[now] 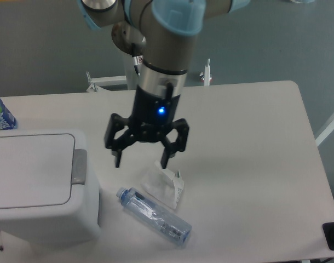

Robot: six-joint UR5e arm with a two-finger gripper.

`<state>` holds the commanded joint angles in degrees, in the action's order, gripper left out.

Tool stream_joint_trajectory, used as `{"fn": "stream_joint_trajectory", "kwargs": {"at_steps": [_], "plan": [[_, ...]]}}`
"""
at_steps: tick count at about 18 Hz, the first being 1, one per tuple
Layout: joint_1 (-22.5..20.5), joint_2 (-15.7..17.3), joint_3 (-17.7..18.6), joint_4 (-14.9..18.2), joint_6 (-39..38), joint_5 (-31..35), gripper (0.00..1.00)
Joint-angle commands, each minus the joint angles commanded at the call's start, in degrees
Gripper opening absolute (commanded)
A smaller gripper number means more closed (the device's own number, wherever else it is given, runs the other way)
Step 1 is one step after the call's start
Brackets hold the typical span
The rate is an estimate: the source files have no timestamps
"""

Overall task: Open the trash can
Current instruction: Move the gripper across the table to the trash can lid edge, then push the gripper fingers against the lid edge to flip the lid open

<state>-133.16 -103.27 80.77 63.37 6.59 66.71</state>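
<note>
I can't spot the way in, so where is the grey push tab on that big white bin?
On the right edge of the large white plastic trash can's lid, at lower left; the grey rectangular push tab faces the clear plastic bottle.
</note>
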Motion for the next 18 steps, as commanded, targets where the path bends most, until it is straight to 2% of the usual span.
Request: {"fn": "stream_joint_trajectory", "kwargs": {"at_steps": [10, 18], "plan": [[2.9, -1.1, 0.6, -0.1, 0.2, 0.0, 1.00], [3.1, -1.3, 1.0, -0.3, 0.3, 0.0, 1.00]]}}
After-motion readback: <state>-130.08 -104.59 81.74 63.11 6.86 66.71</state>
